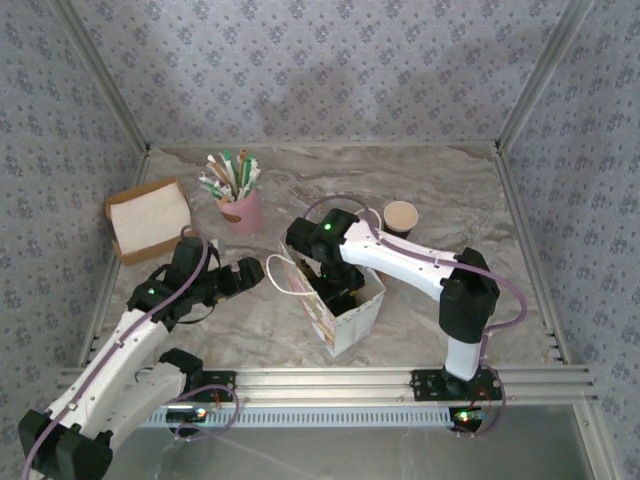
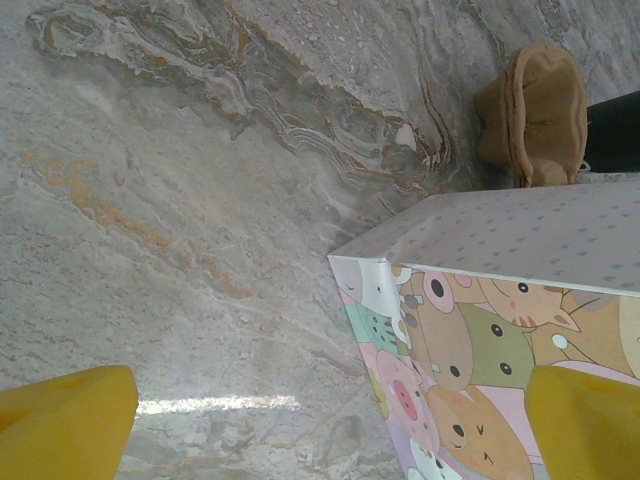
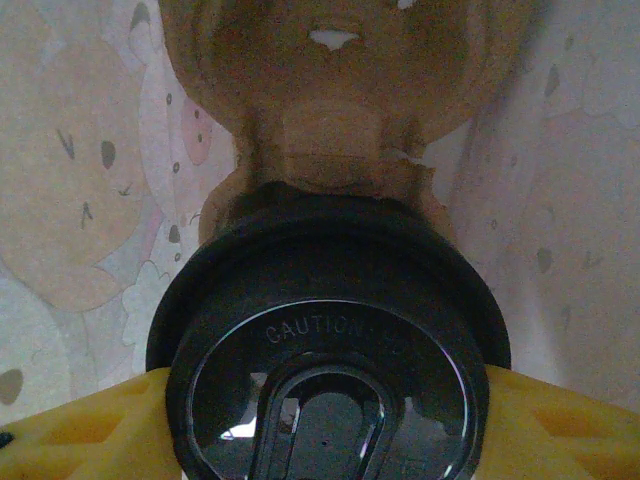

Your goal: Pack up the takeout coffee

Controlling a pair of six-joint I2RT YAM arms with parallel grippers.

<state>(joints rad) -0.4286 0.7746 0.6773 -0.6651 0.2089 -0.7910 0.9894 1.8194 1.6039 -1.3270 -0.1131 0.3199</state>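
The takeout coffee (image 3: 330,350) fills the lower middle of the right wrist view, its round black lid facing the camera. My right gripper (image 3: 325,420) is shut on it, a yellow finger pressed against each side of the lid. It sits down inside the open top of the cartoon-printed paper bag (image 1: 352,312), where the right gripper (image 1: 335,285) reaches in from above. The bag's inner walls (image 3: 80,200) surround the cup. My left gripper (image 1: 252,272) stands open just left of the bag, holding nothing. The bag's printed corner (image 2: 470,340) lies between its yellow fingertips (image 2: 65,420).
A dark-walled paper cup (image 1: 400,218) stands behind the bag, on the far side of the right forearm. A pink cup of straws (image 1: 238,200) and a cardboard tray with a white napkin (image 1: 150,217) sit at the back left. The bag's handle (image 1: 285,275) sticks out toward the left gripper.
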